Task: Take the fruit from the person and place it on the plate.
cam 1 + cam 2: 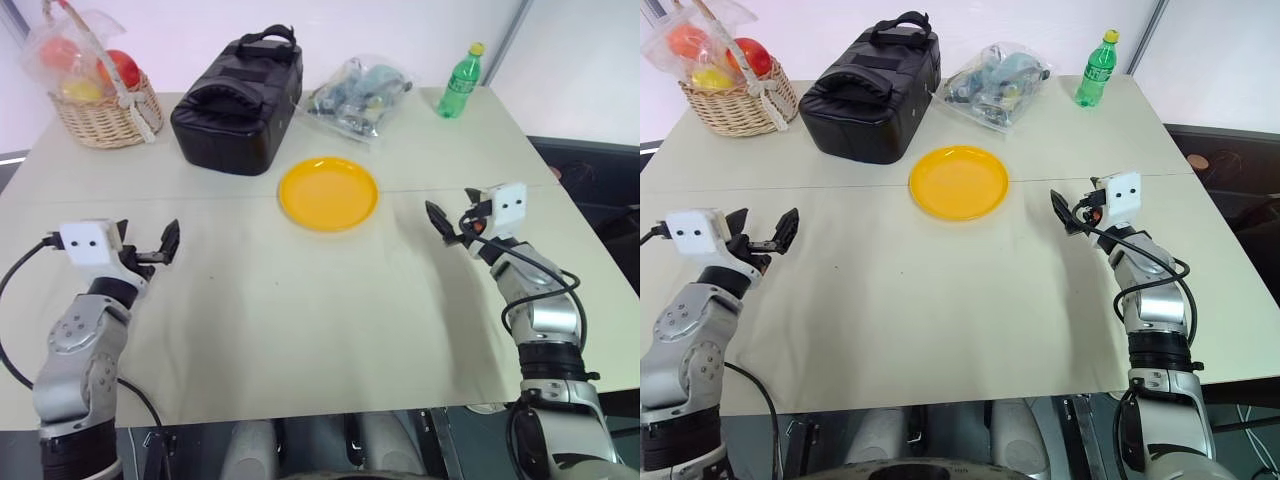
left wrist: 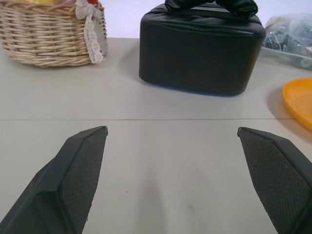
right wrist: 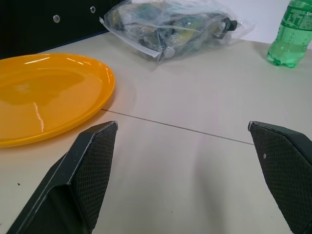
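Plate point(image 1: 328, 194) betw. both open grippers, left point(image 1: 160, 248), right point(image 1: 447, 225)

Across the far side of the beige table point(image 1: 300, 330) stand a wicker basket point(image 1: 100, 118) of wrapped fruits at ten o'clock, a black padded bag point(image 1: 238, 100) at eleven, a clear plastic bag point(image 1: 358, 95) at twelve, and a green bottle point(image 1: 460, 82) at one.
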